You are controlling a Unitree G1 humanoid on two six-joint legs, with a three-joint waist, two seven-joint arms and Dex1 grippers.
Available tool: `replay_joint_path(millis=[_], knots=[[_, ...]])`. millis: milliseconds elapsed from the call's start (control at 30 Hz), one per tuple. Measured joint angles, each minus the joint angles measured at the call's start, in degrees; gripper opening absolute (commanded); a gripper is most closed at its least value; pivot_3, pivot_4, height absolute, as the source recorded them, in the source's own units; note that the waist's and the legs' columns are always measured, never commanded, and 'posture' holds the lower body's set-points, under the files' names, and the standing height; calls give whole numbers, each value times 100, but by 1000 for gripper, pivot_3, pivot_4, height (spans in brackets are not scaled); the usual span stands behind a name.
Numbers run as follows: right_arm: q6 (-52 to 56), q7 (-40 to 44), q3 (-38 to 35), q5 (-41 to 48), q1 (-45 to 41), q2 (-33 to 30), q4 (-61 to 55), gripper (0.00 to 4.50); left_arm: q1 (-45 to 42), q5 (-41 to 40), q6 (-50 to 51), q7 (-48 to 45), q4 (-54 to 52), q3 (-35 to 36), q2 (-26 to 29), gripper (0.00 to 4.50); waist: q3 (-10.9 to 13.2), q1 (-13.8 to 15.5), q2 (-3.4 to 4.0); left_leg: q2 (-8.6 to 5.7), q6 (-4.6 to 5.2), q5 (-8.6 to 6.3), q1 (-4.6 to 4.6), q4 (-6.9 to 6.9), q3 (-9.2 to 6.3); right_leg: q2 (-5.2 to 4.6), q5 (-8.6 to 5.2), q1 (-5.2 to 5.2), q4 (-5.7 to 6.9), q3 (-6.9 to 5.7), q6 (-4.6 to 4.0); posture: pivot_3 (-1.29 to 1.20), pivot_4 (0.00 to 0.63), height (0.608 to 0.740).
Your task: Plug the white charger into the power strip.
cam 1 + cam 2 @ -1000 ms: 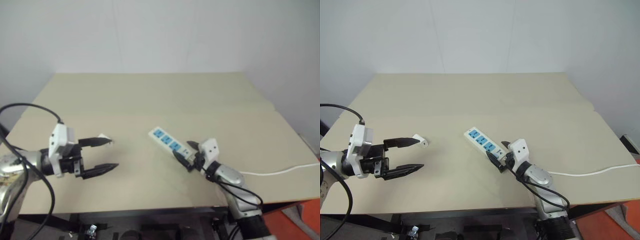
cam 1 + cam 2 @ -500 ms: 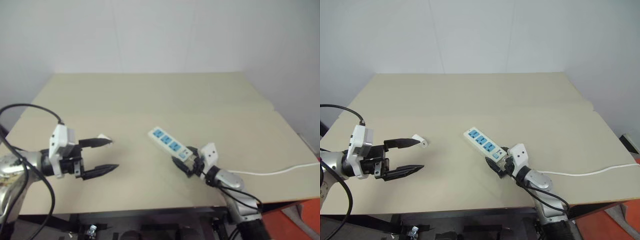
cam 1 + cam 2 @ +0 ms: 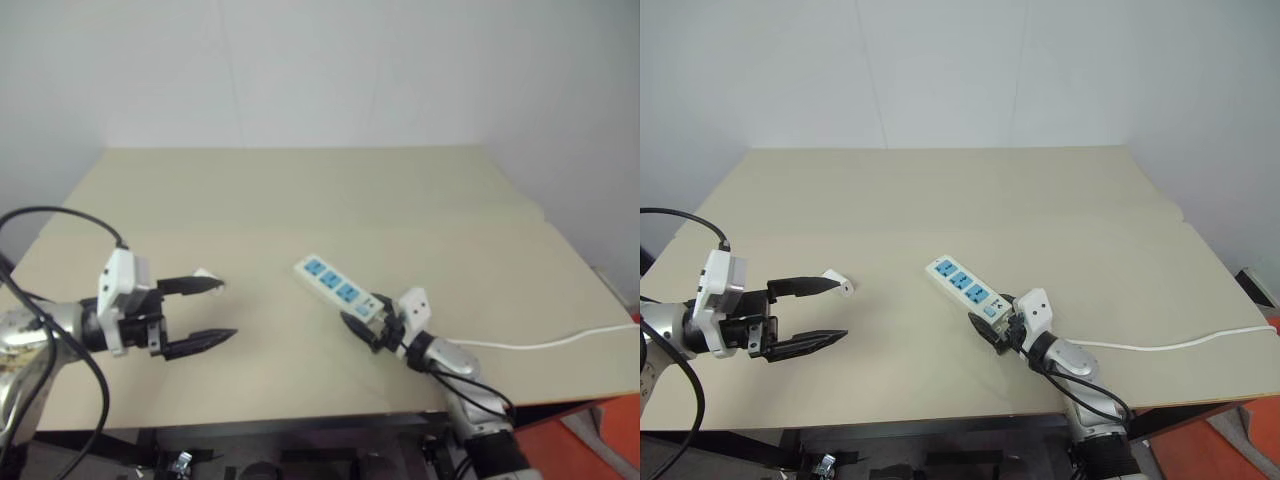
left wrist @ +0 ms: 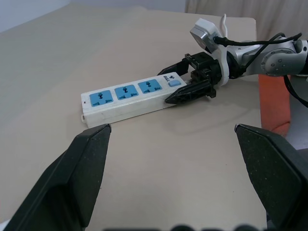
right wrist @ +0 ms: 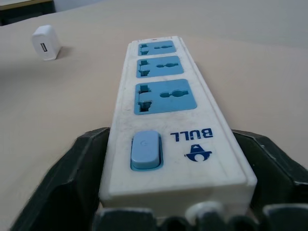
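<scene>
Early stage: strip being gripped, charger not yet picked up.

Right gripper [image 5: 178, 211] has its fingers on both sides of the switch end of the power strip [image 3: 966, 289], seemingly clamping it, though firm contact is hard to confirm. White charger [image 3: 844, 287] lies loose on the table [image 3: 940, 190], well left of the strip, just beyond the left gripper [image 3: 812, 313], whose fingers are spread wide and hold nothing. All three sockets empty. Left: grab charger, carry over, push in.
</scene>
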Motion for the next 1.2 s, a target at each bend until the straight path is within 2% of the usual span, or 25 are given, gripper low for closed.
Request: replay_joint_path(millis=[333,533,733,900,1000,1067,1200], knots=[[-61,426,-6,59,-199,-188,263,3442,-30,9,-9,-128,88,-1,99,4500,0,-1,0,0,0,0,1,0,2,1,0,-1,1,1,0,0,150,740],[-283,1976,32,322,-756,-839,857,3442,-737,234,-276,-789,855,-216,601,4500,1,9,1,-1,0,0,-2,-1,25,5,0,-3,-5,1,1,0,150,740],[-471,3698,186,475,-1323,-1306,1448,3442,-1427,579,-614,-1587,1645,-791,880,4500,6,9,0,3,0,0,-14,1,48,9,0,-13,-7,1,1,0,150,740],[-998,4520,286,487,-1452,-1312,1886,3442,-1820,786,-787,-2062,2077,-1048,1014,4500,6,8,-1,9,0,0,-12,2,56,14,0,-12,-5,4,1,0,150,740],[-1258,4661,334,468,-1502,-1148,2166,3442,-2109,970,-911,-2320,2362,-1264,1080,4500,6,-5,-1,12,0,0,-10,5,60,18,0,-12,-2,8,0,0,150,740],[-1394,4687,371,426,-1581,-1058,2377,3442,-2353,1073,-1089,-2440,2620,-1529,1204,4500,6,-15,-1,14,0,0,-8,4,64,21,0,-13,0,13,0,0,150,740],[-1585,4729,409,344,-1895,-921,2859,3442,-3921,1408,-1949,-2504,3777,-3111,1679,4500,9,8,-7,21,0,0,-7,10,67,33,5,-11,0,17,-6,0,150,740]])
